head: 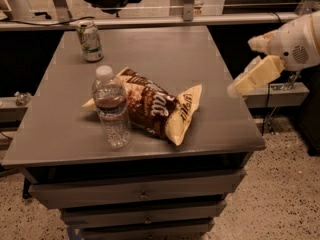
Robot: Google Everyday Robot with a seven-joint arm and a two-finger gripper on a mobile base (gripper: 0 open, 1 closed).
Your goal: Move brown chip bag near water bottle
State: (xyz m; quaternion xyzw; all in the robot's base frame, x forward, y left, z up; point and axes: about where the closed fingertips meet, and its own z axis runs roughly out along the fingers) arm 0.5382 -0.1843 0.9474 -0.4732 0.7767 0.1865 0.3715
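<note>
The brown chip bag (pixel 155 108) lies flat on the grey table (pixel 165 54), its pale yellow end pointing right. The water bottle (pixel 111 107) stands upright right in front of the bag's left part, touching or nearly touching it. My gripper (pixel 245 81) hangs off the table's right edge, well clear of the bag, with nothing in it. Its cream fingers point down and to the left.
A green-and-white drink can (pixel 89 40) stands at the table's back left. The table sits on a drawer cabinet (pixel 140 194). A rail and shelf run behind the table. Speckled floor lies to the right.
</note>
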